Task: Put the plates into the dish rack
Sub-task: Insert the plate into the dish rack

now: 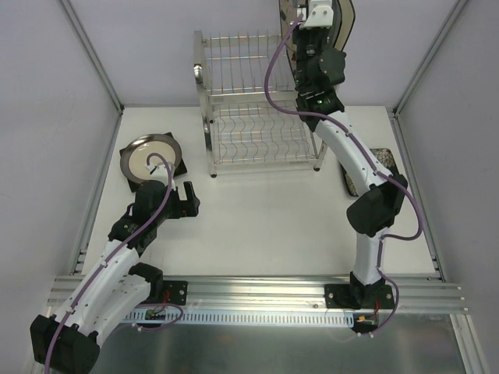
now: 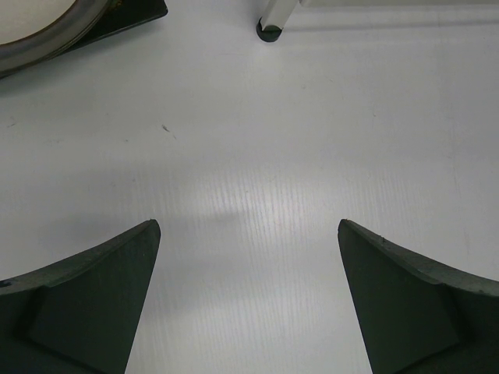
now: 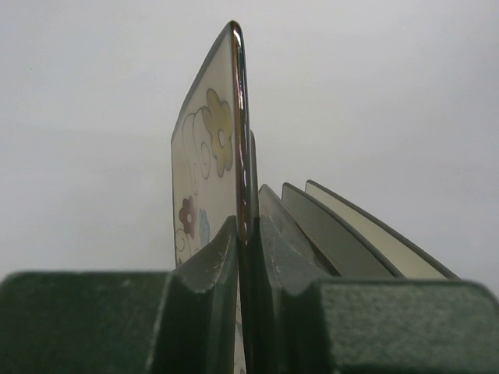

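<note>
Plate, flowered point(image 3: 204, 156): square, cream glaze with brown, yellow and blue blossoms, thin dark glossy rim. It is held on edge and upright, its long axis running straight out of the jaws and away from the wrist. Position: high in the air at the far right, above and just beyond the far right post of the dish rack, not yet in any slot.

Right gripper point(image 3: 248, 234): dark matte fingers pressed together on the plate's lower rim, one on each face. Other dark-edged slabs show just right of the held plate in the wrist view; what they are cannot be told.

Dish rack point(image 1: 253, 101): two tiers of bright chrome wire, slotted shelves, four upright posts. It stands at the far middle of the table point(image 1: 265, 226), near and left of the held plate. Judgement: the coming move turns on carrying the plate left and nearward, then lowering it edge-first so the thin rim meets a gap between wires. The right arm is by far the nearer.

Round plate point(image 1: 140, 152): cream, dark-rimmed, lying flat on a dark square plate point(image 1: 181, 166) at the far left.

Left gripper point(image 2: 248, 226): jaws wide apart, empty, low over bare white table just near of that stack.

Patterned plate point(image 1: 383, 160): flat at the right edge, partly hidden by the right arm.
</note>
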Controlling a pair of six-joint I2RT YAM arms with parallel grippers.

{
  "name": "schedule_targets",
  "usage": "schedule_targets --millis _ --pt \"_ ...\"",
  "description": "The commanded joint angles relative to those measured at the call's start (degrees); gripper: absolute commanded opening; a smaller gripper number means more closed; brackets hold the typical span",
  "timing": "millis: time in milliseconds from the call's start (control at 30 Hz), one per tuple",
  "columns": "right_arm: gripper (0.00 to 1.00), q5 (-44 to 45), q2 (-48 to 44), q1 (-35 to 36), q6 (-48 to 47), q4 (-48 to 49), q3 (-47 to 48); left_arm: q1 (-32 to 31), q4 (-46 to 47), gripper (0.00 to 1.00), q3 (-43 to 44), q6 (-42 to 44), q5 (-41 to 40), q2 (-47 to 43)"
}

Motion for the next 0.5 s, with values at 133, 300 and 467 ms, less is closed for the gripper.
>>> schedule_targets --millis 133,300,467 --pt "0.01 -1.27 -0.85 -0.13 0.12 15.68 8.37 0.37 1.37 0.99 -0.24 0.62 -0.03 -0.28" --pt "0.01 -0.92 0.12 -0.13 0.30 15.15 8.20 0.46 1.28 0.99 -0.24 0.62 -0.03 -0.19" --pt "0.00 -0.30 1.44 -0.13 0.48 15.06 7.93 0.37 1.37 0.99 -0.24 0.71 -0.12 -0.36"
